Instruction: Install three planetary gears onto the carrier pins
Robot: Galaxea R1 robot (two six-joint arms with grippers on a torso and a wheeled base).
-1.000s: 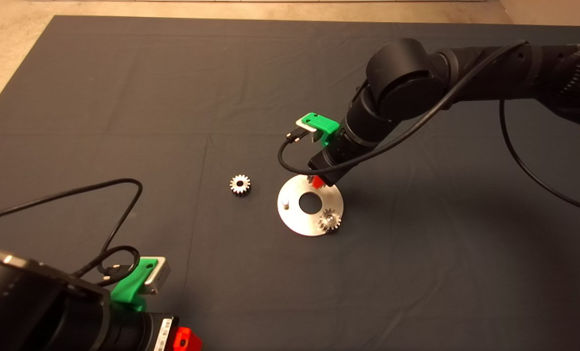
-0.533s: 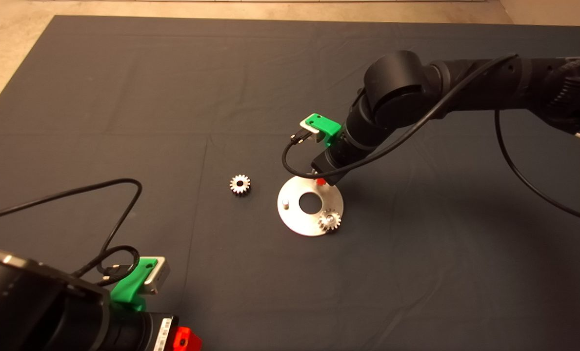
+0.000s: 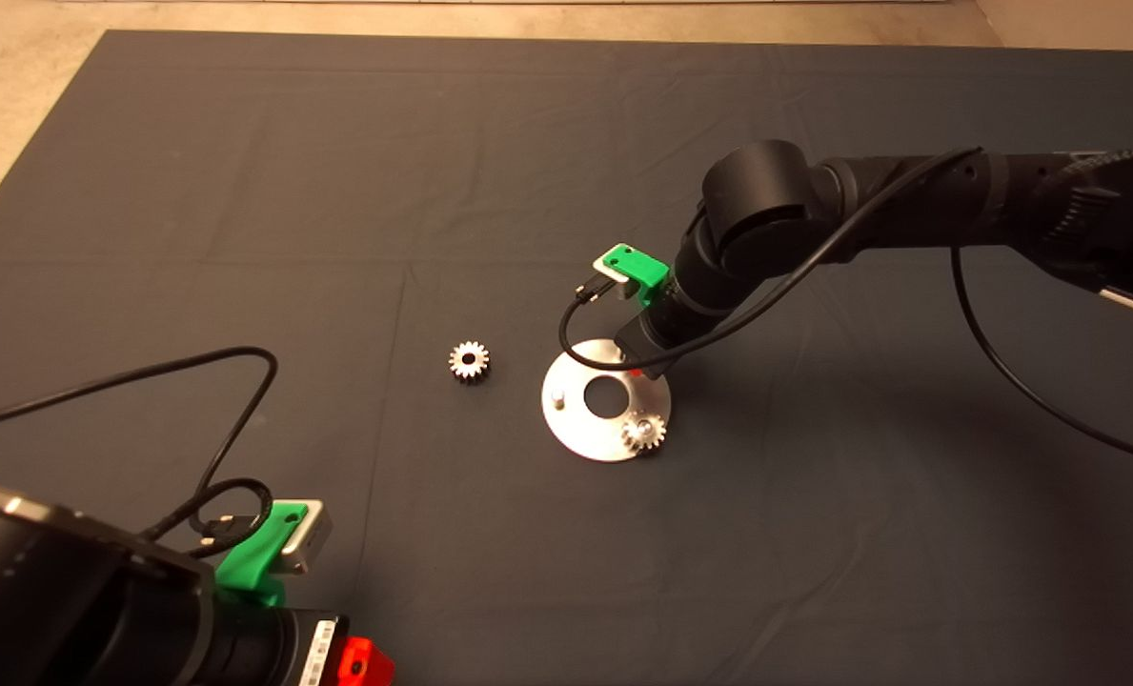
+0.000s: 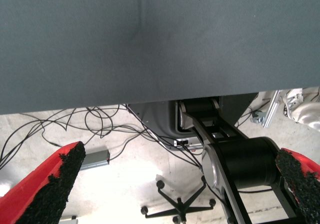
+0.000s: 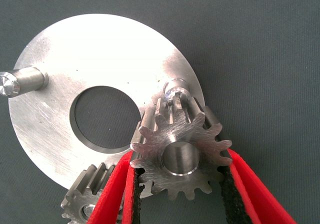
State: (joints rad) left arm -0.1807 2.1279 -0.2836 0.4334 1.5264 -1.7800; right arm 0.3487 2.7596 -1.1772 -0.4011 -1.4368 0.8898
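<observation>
The shiny carrier disc [image 3: 580, 419] lies mid-mat with a large centre hole. One planetary gear [image 3: 644, 431] sits on its near pin; it also shows in the right wrist view [image 5: 92, 204]. A bare pin [image 3: 556, 394] stands on the disc's left side and shows in the right wrist view [image 5: 22, 81]. A loose gear [image 3: 470, 361] lies on the mat left of the disc. My right gripper [image 5: 181, 159] is shut on a third gear [image 5: 175, 134], held just over the disc's far edge, beside the third pin [image 5: 175, 90]. In the head view the wrist hides that gear.
My left gripper [image 4: 175, 184] is parked open at the mat's near left corner [image 3: 356, 662], its wrist view looking at floor cables and a chair base. Black cables loop over the mat at left [image 3: 242, 381] and by the right wrist [image 3: 576, 333].
My right arm has sunk and shifted a little toward the disc, bringing the held gear lower over the far pin. The loose gear, the disc and the left arm have not moved.
</observation>
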